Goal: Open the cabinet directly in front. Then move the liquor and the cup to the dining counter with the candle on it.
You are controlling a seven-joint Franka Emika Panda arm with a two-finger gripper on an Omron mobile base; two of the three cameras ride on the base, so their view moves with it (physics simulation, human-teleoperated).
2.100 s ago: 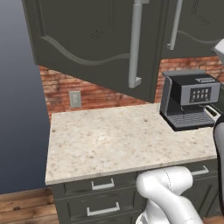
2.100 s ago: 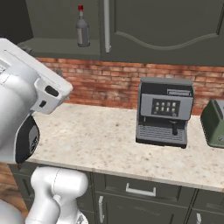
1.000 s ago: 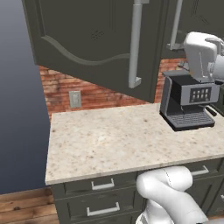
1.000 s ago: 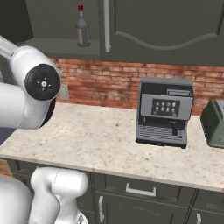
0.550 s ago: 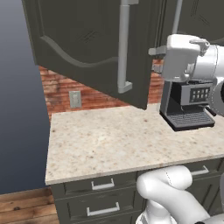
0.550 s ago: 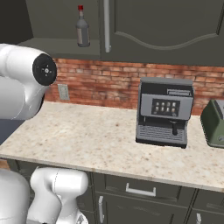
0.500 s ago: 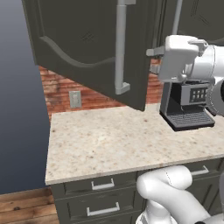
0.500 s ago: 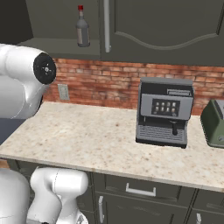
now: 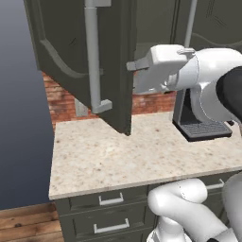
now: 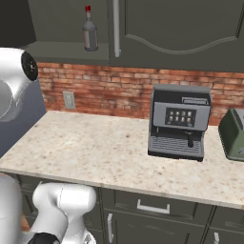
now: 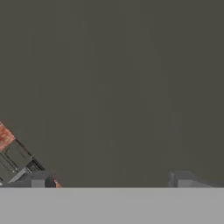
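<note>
Claw [image 9: 131,71] first, in the left base view: it sits at the end of the white arm, pressed up against the inner face of the swung-out left door of the cabinet [image 9: 106,61], on the side away from the long silver bar handle [image 9: 93,56]. That door stands slanted to this camera, only partway open, its long axis upright, and it hangs out over the speckled desk [image 9: 137,156]. The claw lies to the right of the door panel and above the coffee machine [image 9: 201,123]; its jaws I cannot make out here.

Right base view: the left side of the cabinet is open, and the liquor [image 10: 89,29] stands upright on the shelf [image 10: 66,49], near the shelf's right end, just beside the bar handle of the closed right door [image 10: 116,28]. The cup I cannot find. Below, the coffee machine and a green toaster [image 10: 233,134] stand on the desk against the brick wall. The bottle is up and back from the arm's shoulder, so my guess is that the claw must come round the door's edge and turn toward the shelf.

Hand view: the two dark fingertips [image 11: 40,179] stand wide apart with nothing between them, so the claw is released, facing flat dark door panel at close range.
</note>
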